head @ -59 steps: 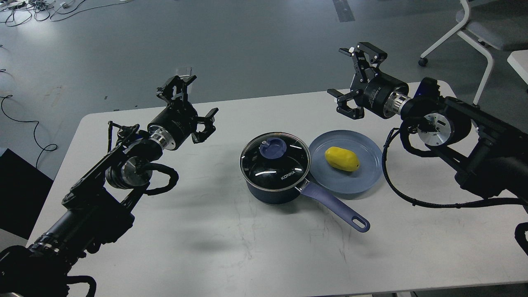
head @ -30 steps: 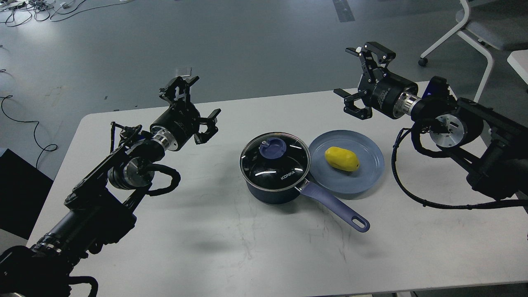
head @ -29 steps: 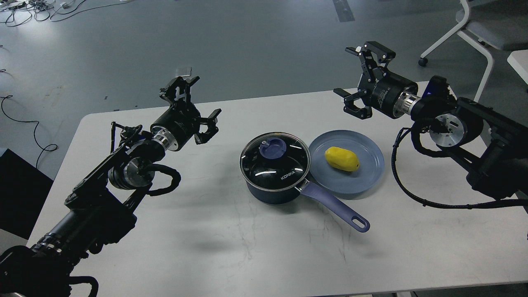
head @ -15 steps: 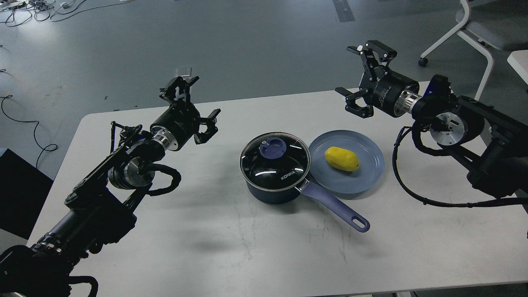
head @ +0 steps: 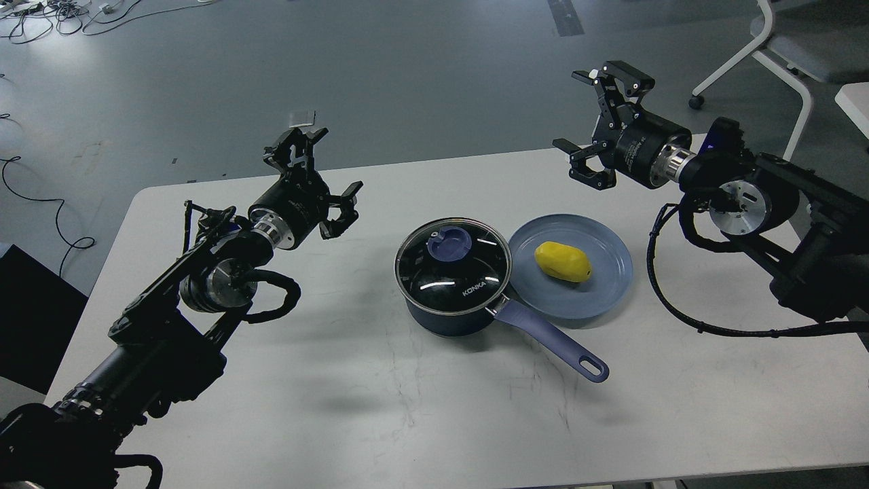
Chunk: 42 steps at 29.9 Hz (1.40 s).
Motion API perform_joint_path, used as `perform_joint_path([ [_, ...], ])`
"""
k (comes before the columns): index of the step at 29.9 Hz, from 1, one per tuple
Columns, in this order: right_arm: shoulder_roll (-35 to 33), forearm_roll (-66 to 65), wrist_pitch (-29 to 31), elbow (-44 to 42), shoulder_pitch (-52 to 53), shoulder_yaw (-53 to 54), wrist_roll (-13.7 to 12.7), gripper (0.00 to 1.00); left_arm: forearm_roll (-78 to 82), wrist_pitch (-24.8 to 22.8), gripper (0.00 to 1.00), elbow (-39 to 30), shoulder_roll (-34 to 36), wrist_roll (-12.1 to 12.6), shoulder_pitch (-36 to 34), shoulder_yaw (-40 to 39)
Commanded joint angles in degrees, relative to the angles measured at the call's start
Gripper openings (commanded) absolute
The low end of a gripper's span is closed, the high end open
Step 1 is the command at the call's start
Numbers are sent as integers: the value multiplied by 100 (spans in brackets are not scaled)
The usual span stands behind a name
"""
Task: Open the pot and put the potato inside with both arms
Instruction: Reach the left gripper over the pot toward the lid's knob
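At the left of the frame I see my left arm (head: 197, 285) entering from the lower-left corner and rising toward centre-left. Its gripper (head: 318, 173) hangs in the air over the table (head: 339, 407), fingers spread wide apart, holding nothing. It is well apart from the pot, up and to the left of it.

At the centre of the frame stands the pot (head: 453, 278), upright on the table. Its glass lid (head: 453, 261) sits on it, with the purple knob (head: 448, 243) toward the upper part of the lid. The handle (head: 550, 339) runs down and to the right, ending in a hole at its tip.

Just right of the pot lies the plate (head: 597, 288), flat on the table; its left rim meets the pot's wall in this view, though I cannot tell whether they touch. The potato (head: 563, 261) rests on the plate, slightly left of the plate's middle, long axis running left to right.

At the upper right I see my right gripper (head: 597, 112), also in the air, fingers wide apart and empty. It sits above the plate in the frame, well apart from the potato. The right arm (head: 781, 210) runs off the right edge, a black cable (head: 679, 312) looping below it over the table. A chair (head: 781, 47) stands on the floor in the upper-right corner.
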Motion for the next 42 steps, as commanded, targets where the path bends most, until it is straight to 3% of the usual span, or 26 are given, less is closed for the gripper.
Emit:
perform_joint_path([
  [1, -61, 0, 0, 0, -7, 1, 1, 100, 61, 1, 99, 0, -74, -513, -56, 20],
  [2, -79, 0, 0, 0, -8, 1, 1, 100, 149, 10, 98, 0, -74, -708, -74, 56],
  [3, -105, 0, 0, 0, -16, 1, 1, 100, 567, 97, 99, 0, -91, -1075, -170, 65],
  [5, -140, 0, 0, -8, -25, 1, 1, 100, 1218, 395, 98, 0, -109, -1350, -311, 74],
  [6, -175, 0, -17, -9, -43, 9, 1, 100, 2022, 849, 98, -17, -109, -1447, -442, 143],
  [11, -254, 9, -35, -131, -104, 62, 1, 100, 4566, 2747, 99, -569, -4, -1448, -751, 1117],
  [13, -281, 9, -44, -166, -113, 79, 1, 100, 5155, 3276, 99, -789, 40, -1492, -777, 1416],
  [17, -281, 27, -53, -333, -227, 237, 10, 100, 7033, 3803, 98, -922, 268, -1597, -812, 1883],
  [22, -281, 27, -53, -413, -333, 308, 10, 100, 8306, 3803, 98, -1010, 304, -1650, -847, 2314],
  [28, -281, 27, -62, -588, -359, 273, 10, 100, 8612, 3803, 98, -1142, 663, -2089, -1444, 3375],
  [32, -281, 27, -62, -597, -377, 238, 10, 100, 9297, 3803, 98, -1125, 735, -2099, -1901, 4246],
  [42, -290, 27, -70, -597, -412, 176, 10, 100, 9484, 3596, 98, -1081, 586, -2116, -1946, 4565],
])
